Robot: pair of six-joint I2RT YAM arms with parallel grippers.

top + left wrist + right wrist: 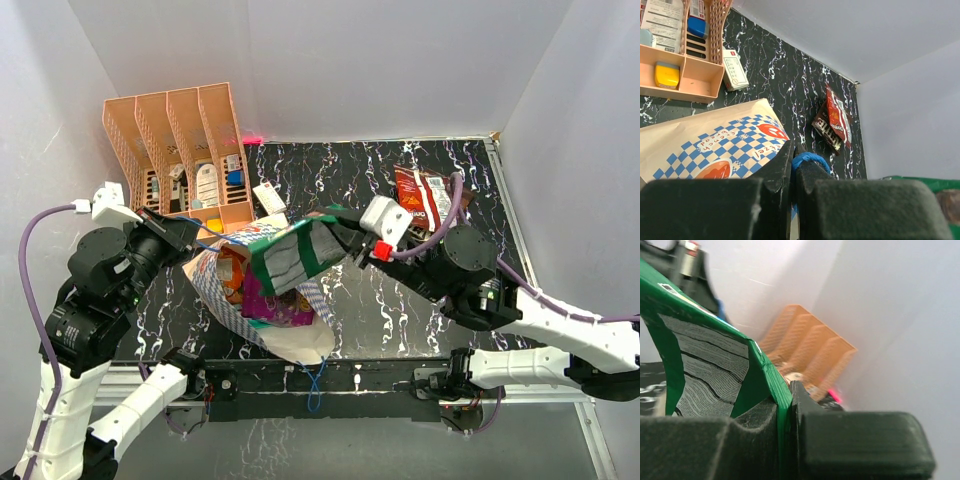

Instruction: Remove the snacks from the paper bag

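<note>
The right pincer (345, 238) is closed tight on one edge of the green packet (295, 255). Its wrist view shows the foil squeezed between the two fingers with no gap. The packet hangs over the mouth of the paper bag (270, 335), which lies slumped on the bench (330, 170). From above I cannot tell whether its lower end is fully clear of the mouth. The left pincer (794, 155) is clamped shut on the blue cord handle (810, 161), holding that side of the bag up. An orange packet (232, 270) and a purple packet (275, 305) show inside the mouth, and red and brown packets (425, 200) lie out on the bench towards the far right. The main risk is the thin edge hold: slick foil could slide out if the packet catches on the bag's rim as it is carried away. A catch could also pull the light bag along, and the cord might slip from the left fingers. The bag would then sag shut over the snacks left inside. The pink file organiser (185, 150) stands just behind the bag, so a swing that way could knock it.
</note>
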